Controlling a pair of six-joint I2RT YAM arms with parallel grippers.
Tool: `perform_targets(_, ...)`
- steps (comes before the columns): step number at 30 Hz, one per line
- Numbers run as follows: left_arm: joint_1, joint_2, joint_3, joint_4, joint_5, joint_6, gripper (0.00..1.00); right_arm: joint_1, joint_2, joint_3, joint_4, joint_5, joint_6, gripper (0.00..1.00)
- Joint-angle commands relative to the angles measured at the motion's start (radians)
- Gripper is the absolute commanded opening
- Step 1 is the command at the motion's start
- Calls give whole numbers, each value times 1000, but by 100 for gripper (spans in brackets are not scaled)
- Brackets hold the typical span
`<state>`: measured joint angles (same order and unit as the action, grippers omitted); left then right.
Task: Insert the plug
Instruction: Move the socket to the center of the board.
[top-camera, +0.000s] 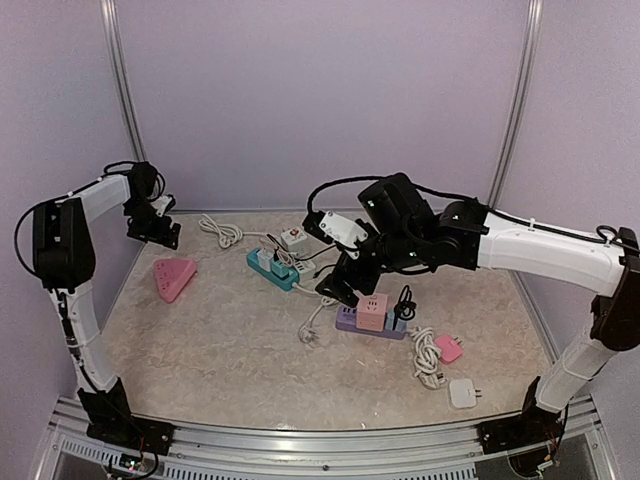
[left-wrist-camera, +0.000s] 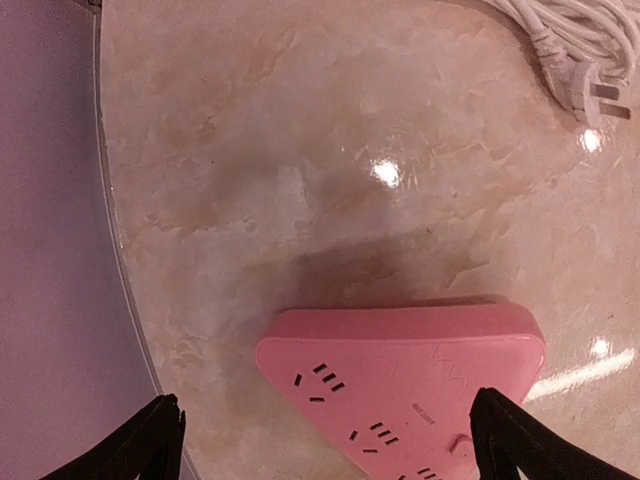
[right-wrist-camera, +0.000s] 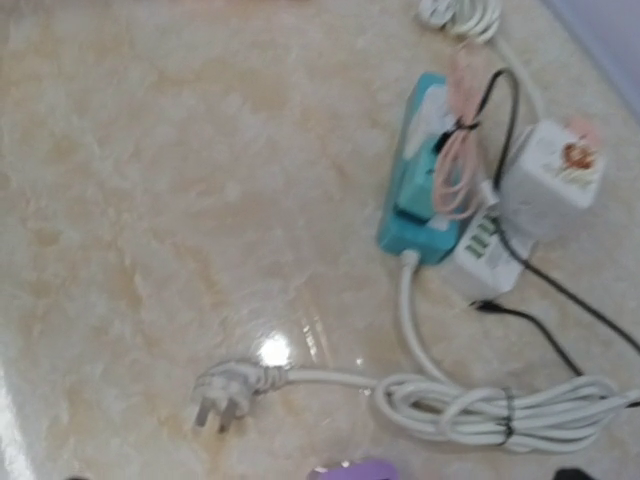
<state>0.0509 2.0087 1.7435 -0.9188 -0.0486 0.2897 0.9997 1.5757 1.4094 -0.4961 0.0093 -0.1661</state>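
Observation:
A white three-pin plug (right-wrist-camera: 222, 392) lies flat on the marble table, and its cord runs to a bundled coil (right-wrist-camera: 490, 405). From above, this plug (top-camera: 308, 336) sits left of the purple power strip (top-camera: 350, 320), which carries a pink cube. My right gripper (top-camera: 338, 288) hovers above the plug, open and empty; only its tips show at the bottom corners of the right wrist view. My left gripper (left-wrist-camera: 325, 445) is open above the pink triangular power strip (left-wrist-camera: 410, 385), one finger (left-wrist-camera: 150, 440) on either side. From above, that strip (top-camera: 175, 278) lies at the left.
A teal power strip (top-camera: 272, 268) with chargers plugged in lies mid-table beside a white cube adapter (top-camera: 293, 238). Another white coiled cord with a plug (left-wrist-camera: 590, 95) lies at the back. A pink adapter (top-camera: 449, 348), a white adapter (top-camera: 463, 392) and a cord bundle (top-camera: 427, 358) lie front right.

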Motion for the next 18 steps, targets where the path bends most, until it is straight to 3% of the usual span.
perform_targets(1,48,96,101,77,42,-163,99,45,86,84,-101,55,1,100)
perform_targets(9,107,238,156,111,157,-313,93,90,156,160,-163,82,3,100)
perform_targets(14,106,268,105,139,264,-399,81,97,164,170,-155,85,0,100)
perform_targets(18,102,247,17,150,261,-409,68,105,163,167,-155,92,9,100)
